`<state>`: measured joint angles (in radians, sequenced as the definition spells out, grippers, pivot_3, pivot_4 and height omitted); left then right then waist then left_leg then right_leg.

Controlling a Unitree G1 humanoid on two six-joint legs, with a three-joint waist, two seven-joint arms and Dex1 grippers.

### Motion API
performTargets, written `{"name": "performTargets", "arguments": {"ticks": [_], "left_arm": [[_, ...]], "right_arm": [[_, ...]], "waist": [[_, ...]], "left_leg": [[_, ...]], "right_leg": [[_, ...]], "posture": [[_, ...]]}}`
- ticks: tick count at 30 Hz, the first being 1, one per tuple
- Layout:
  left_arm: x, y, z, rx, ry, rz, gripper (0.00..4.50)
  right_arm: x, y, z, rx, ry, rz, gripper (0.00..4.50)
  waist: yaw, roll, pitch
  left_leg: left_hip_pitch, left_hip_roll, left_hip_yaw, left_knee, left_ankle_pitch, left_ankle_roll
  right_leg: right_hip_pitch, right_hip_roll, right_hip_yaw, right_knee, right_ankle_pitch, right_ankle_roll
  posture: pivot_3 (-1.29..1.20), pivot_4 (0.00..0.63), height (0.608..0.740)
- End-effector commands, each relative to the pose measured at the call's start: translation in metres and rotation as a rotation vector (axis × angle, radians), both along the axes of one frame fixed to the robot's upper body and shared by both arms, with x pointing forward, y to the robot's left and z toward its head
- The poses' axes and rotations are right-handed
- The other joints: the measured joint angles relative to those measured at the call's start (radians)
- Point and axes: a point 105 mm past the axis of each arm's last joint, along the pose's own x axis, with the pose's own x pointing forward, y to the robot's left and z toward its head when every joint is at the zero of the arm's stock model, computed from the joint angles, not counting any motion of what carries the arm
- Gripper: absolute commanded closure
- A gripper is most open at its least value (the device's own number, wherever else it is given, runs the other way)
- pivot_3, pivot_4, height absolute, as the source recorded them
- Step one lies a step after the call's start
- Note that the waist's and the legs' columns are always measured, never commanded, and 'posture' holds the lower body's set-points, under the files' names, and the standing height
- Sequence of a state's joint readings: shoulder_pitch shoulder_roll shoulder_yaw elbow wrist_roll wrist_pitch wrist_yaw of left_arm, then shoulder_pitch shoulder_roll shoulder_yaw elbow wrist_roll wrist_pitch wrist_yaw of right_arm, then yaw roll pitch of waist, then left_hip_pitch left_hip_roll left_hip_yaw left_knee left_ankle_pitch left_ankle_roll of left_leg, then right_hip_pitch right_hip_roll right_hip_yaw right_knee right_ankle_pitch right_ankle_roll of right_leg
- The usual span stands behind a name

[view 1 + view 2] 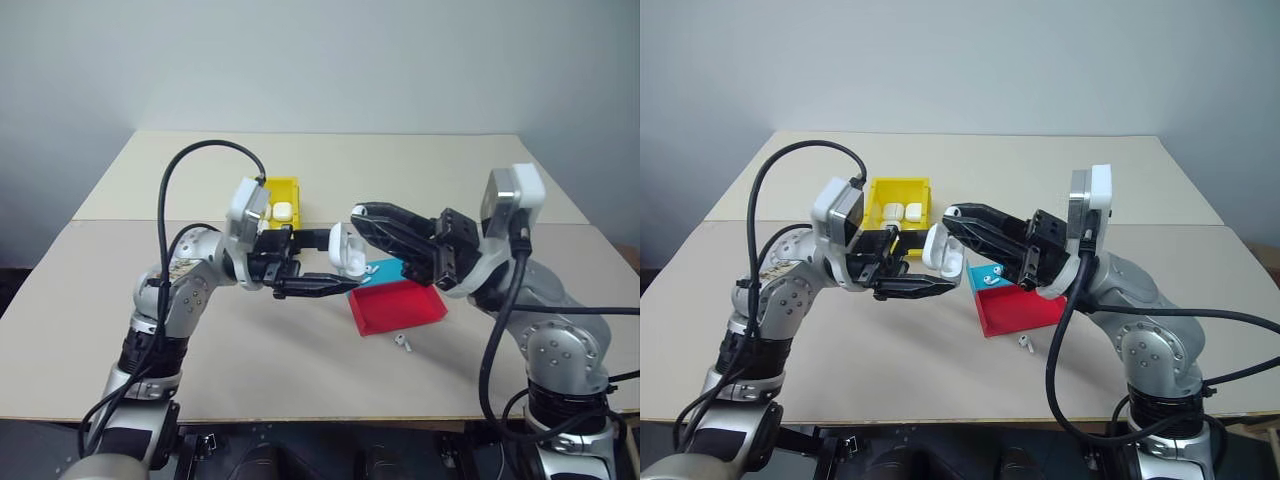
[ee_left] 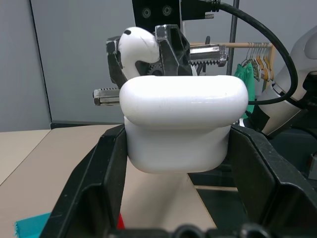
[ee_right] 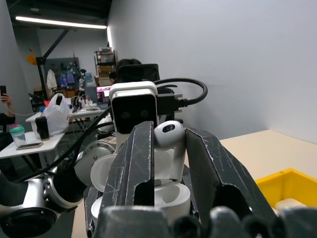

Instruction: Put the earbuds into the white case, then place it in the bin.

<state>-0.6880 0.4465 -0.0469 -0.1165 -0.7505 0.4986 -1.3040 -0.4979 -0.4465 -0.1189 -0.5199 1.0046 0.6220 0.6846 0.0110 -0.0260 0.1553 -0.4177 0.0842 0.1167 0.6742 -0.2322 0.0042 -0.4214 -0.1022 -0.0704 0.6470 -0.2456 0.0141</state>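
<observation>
My left gripper [image 1: 338,262] is shut on the white case [image 1: 345,250] and holds it above the table's middle with its lid open. In the left wrist view the case [image 2: 183,124] sits between my two black fingers [image 2: 106,163]. My right gripper [image 3: 168,136] is shut on one of the earbuds [image 3: 168,134] and holds it stem down, just over the open case [image 3: 168,196]. Another earbud [image 1: 403,342] lies loose on the table. The yellow bin [image 1: 285,188] stands behind my left wrist.
Three white cases [image 1: 902,211] lie in the bin. A red tray [image 1: 398,305] with a teal part [image 1: 385,268] lies under my right gripper, with a small white piece [image 1: 990,275] on the teal. The loose earbud lies just in front of the tray.
</observation>
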Motion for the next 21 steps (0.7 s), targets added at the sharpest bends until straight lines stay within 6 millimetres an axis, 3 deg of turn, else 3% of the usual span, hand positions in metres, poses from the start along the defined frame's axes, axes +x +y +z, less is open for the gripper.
{"name": "performTargets", "arguments": {"ticks": [1, 17, 21], "left_arm": [[-0.006, 0.001, 0.009, -0.030, -0.051, -0.007, 1.72], [-0.007, 0.004, 0.012, -0.039, -0.064, 0.012, 1.72], [-0.007, 0.004, 0.012, -0.041, -0.067, 0.019, 1.72]], "right_arm": [[-0.005, 0.004, 0.004, 0.004, -0.016, 0.024, 3.36], [0.001, 0.004, -0.009, -0.047, 0.027, 0.019, 3.36], [0.000, 0.005, -0.012, -0.068, 0.034, 0.033, 2.39]], "waist": [[0.000, 0.000, 0.000], [0.000, 0.000, 0.000], [0.000, 0.000, 0.000]], "left_leg": [[0.000, 0.000, 0.000, 0.000, 0.000, 0.000], [0.000, 0.000, 0.000, 0.000, 0.000, 0.000], [0.000, 0.000, 0.000, 0.000, 0.000, 0.000]], "right_leg": [[0.000, 0.000, 0.000, 0.000, 0.000, 0.000], [0.000, 0.000, 0.000, 0.000, 0.000, 0.000], [0.000, 0.000, 0.000, 0.000, 0.000, 0.000]], "posture": [[0.00, 0.150, 0.740], [0.00, 0.150, 0.740], [0.00, 0.150, 0.740]]}}
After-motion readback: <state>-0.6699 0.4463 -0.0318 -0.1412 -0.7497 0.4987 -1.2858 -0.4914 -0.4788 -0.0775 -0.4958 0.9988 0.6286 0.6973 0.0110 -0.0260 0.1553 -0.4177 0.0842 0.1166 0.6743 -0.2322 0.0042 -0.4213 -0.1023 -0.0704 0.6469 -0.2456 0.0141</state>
